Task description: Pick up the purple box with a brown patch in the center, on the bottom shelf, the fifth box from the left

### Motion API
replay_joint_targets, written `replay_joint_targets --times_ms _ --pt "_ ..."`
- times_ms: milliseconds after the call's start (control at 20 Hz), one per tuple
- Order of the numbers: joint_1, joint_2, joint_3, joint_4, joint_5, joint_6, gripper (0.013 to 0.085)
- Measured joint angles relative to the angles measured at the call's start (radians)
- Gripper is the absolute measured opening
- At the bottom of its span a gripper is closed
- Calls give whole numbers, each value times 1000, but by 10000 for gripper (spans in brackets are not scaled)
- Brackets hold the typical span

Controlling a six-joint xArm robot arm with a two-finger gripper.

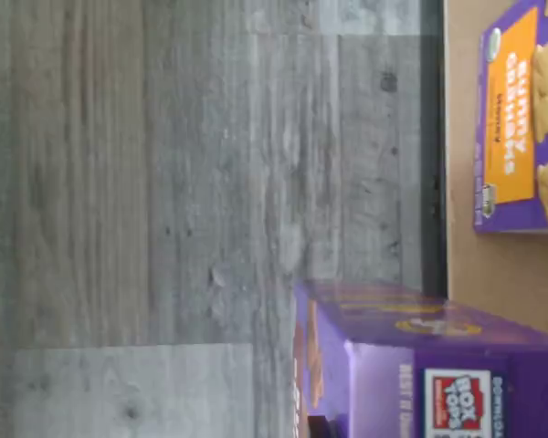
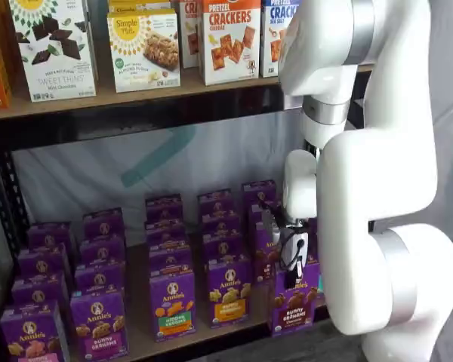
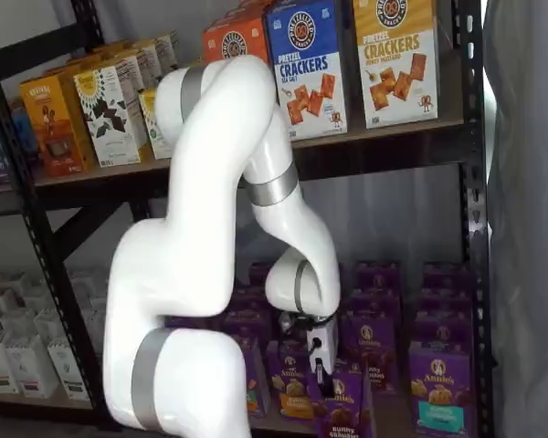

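The purple box (image 2: 294,300) with brown cookies stands upright at the bottom shelf's (image 2: 140,343) front edge.

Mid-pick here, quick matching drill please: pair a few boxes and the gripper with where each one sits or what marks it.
1. purple box
2. gripper
3. pretzel crackers box
4. mint chocolate box

A. upper shelf, far left, white with dark pieces
B. just above a front-row box on the bottom shelf
C. brown cookies at centre, under the gripper
D. upper shelf, white and red

Pairs: 1-C, 2-B, 3-D, 4-A
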Motion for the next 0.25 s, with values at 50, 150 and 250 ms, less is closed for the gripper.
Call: replay_joint_targets --times_ms 50,150,250 --pt "3 -27 28 1 3 2 330" --pt "6 -61 63 -4 6 10 330" --pt "10 -90 96 -6 3 15 330"
